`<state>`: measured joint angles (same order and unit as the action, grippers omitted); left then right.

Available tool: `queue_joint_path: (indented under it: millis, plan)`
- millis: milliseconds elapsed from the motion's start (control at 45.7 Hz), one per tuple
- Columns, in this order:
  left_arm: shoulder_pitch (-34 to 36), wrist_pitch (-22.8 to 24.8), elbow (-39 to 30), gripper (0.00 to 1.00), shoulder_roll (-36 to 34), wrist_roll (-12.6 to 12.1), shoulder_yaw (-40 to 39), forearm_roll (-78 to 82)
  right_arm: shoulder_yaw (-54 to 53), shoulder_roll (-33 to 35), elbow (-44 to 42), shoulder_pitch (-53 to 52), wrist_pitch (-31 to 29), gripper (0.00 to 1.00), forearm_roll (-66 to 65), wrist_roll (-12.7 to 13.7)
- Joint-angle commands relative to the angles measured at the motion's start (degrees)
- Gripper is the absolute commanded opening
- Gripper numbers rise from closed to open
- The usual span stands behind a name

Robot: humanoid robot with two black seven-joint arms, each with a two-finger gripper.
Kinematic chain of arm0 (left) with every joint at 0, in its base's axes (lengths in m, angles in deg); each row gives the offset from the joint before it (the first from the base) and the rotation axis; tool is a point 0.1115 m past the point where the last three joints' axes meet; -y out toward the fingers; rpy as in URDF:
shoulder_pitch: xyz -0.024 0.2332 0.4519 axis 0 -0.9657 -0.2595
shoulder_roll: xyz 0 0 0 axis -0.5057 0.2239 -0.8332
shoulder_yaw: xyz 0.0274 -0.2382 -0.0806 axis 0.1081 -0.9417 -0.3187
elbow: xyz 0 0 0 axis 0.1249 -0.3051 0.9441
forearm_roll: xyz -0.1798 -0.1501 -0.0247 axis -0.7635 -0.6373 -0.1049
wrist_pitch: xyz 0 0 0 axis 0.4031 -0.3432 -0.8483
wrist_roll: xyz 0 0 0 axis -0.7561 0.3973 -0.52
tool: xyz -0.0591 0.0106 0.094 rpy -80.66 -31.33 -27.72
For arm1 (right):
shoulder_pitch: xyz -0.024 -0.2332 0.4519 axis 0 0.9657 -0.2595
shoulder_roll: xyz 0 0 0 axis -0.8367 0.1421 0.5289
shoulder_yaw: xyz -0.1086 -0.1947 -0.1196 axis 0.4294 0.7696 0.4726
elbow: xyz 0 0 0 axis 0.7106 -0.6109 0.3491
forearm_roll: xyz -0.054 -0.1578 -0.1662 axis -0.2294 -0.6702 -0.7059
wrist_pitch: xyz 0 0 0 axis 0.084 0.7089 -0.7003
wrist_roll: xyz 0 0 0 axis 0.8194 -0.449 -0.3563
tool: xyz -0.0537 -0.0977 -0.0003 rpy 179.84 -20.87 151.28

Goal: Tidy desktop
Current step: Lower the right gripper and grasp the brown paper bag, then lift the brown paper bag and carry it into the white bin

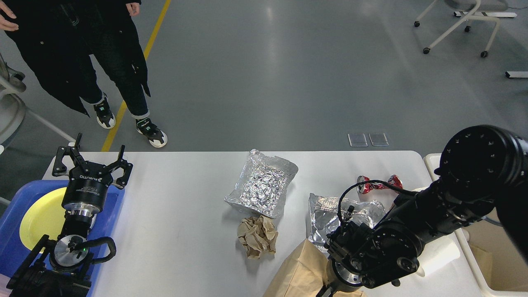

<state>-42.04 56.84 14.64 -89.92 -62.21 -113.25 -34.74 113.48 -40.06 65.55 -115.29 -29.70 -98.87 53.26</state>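
The white desktop (177,214) carries a crumpled foil tray (262,183), a second foil piece (330,212), a ball of brown paper (256,236), a crushed red can (377,184) and a brown paper bag (295,270) at the front edge. My right gripper (324,292) points down at the bag, its fingers mostly cut off by the bottom edge. The bag's far corner is tented up against it, so it looks shut on the bag. Over the far edge of the blue tray (115,206), my left gripper (93,165) stands open and holds nothing.
A yellow plate (39,214) lies in the blue tray. A white paper cup (439,251) lies under my right arm. A cream-white bin (480,247) stands off the table's right end. A person in black (82,53) stands beyond the far left corner.
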Motion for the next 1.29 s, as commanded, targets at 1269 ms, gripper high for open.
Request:
queue_joint_path:
  millis: [1269]
  plan:
    - [0.0, -0.1, 0.0, 0.96, 0.0, 0.0, 0.0, 0.0, 1.7, 23.6, 15.6, -48.5, -29.6, 0.0, 35.8, -1.1]
